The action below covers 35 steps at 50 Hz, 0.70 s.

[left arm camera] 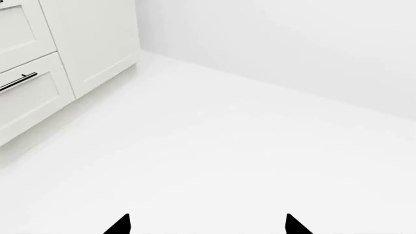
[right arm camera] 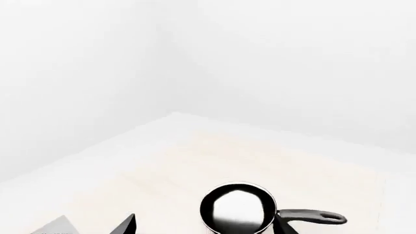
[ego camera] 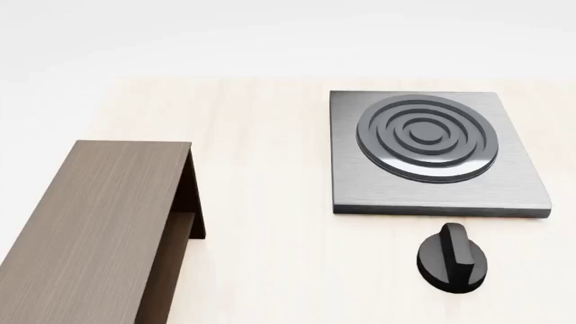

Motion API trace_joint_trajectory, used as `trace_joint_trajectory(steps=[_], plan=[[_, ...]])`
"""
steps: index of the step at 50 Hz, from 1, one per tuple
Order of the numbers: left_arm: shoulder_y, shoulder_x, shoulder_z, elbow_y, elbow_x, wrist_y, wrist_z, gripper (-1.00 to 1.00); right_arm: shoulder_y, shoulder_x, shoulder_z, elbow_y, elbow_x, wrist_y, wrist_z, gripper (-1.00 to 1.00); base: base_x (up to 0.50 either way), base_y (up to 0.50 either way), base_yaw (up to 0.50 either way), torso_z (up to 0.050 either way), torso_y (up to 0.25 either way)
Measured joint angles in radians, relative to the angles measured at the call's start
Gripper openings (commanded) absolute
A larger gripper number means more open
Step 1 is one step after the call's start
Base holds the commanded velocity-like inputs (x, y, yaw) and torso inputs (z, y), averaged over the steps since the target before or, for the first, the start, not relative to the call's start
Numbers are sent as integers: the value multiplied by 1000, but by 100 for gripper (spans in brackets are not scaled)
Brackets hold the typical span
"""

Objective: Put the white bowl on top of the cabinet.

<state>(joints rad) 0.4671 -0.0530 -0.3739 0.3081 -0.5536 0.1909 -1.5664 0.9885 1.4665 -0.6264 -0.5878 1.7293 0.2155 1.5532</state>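
Since the white bowl does not show in any of the three views, the job looks like it has not really begun. I cannot tell where the bowl is. The cabinet (ego camera: 90, 229) is a long brown wooden box, and it sits on the pale counter (ego camera: 261, 202) at the left of the head view. Its flat top has nothing on it in the part we can see, so the bowl is not up there yet. To the right of the cabinet, well apart from it, lies a square grey stove plate (ego camera: 436, 154) with rings on it. A black knob (ego camera: 452, 258) sits just in front of the plate. No arm shows in the head view. The left wrist view looks down at a white floor (left arm camera: 215, 161) and some white drawers (left arm camera: 39, 73), far from the task. The left gripper (left arm camera: 208, 225) has its jaws apart, with nothing between the two black tips. The right wrist view looks over the counter at a black frying pan (right arm camera: 237, 208) with a white patch inside. That pan is not the bowl. The right gripper (right arm camera: 204, 225) has its jaws apart too, and they hold nothing. Everything is still left to do: find the bowl, pick it up, carry it over, and set it on the cabinet.
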Motion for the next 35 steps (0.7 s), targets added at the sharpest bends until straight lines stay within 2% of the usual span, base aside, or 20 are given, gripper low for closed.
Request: trace_joint_trajectory(steps=[9, 22, 35], plan=[[3, -4, 6, -5, -9, 10, -3, 100, 101, 40, 47, 135, 180, 211, 8, 100, 0, 0, 0, 0, 0], [6, -9, 11, -5, -15, 15, -4, 100, 227, 96, 134, 354, 328, 498, 18, 100, 0, 0, 0, 0, 0], [9, -10, 11, -5, -16, 16, -4, 100, 264, 104, 167, 504, 467, 610, 18, 100, 0, 0, 0, 0, 0]])
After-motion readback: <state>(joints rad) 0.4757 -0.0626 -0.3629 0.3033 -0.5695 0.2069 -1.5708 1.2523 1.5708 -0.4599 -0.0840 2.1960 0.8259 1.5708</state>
